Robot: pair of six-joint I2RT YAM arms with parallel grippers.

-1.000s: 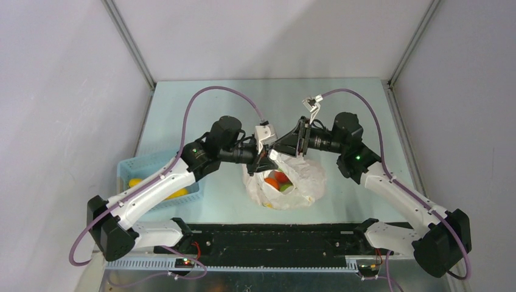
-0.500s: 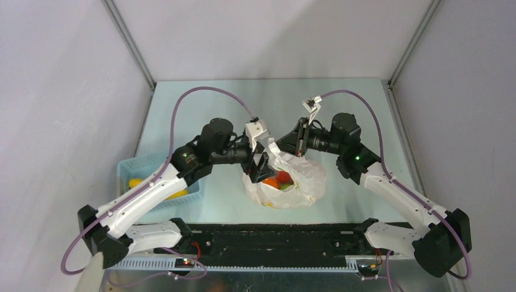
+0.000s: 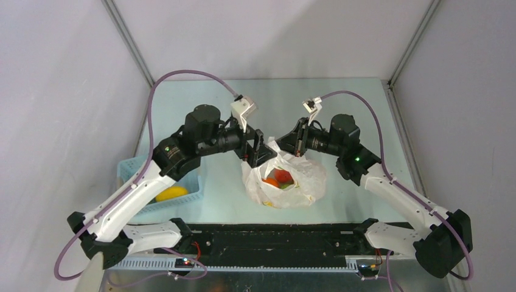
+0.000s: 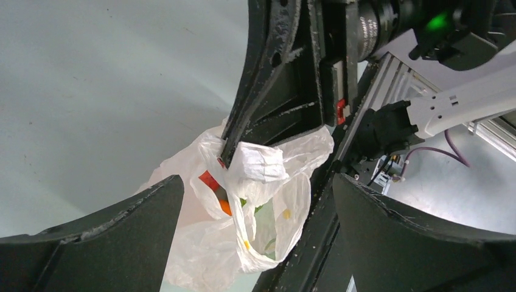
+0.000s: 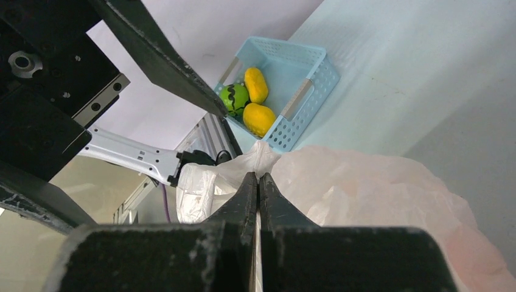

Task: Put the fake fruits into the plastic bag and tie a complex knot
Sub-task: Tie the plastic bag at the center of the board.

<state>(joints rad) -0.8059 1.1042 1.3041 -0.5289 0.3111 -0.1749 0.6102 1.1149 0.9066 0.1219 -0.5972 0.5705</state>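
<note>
A thin, crinkled, translucent white plastic bag [image 3: 301,176] is seen on the pale bench [image 3: 353,109], a little to the near side of its middle. Small yellow marks are printed on the film. Through the gaping mouth, orange, red and green fake fruits [image 3: 278,178] are visible inside, bunched at the bottom.

The right tool [image 5: 258,182] is pressed together, and a wad of white film is gathered at its tip. The film appears to be pinched between the jaws, though the contact itself is hidden in the wrist view. The left tool [image 4: 255,182] is spread wide and is held just beside the raised film, with nothing clamped.

Bare bench is left beyond the bag and to its right, up to the grey walls and corner posts. To the left, well apart from the bag, a light blue basket [image 3: 182,199] is set by the bench's left edge. The remaining fruits [image 5: 258,120] are kept in it: two yellow and one green striped. A black rail borders the near side.

The bag body is slumped as a rounded heap with its mouth turned upward. Its drawn-up edge is stretched from the heap up and away toward the two tools.
</note>
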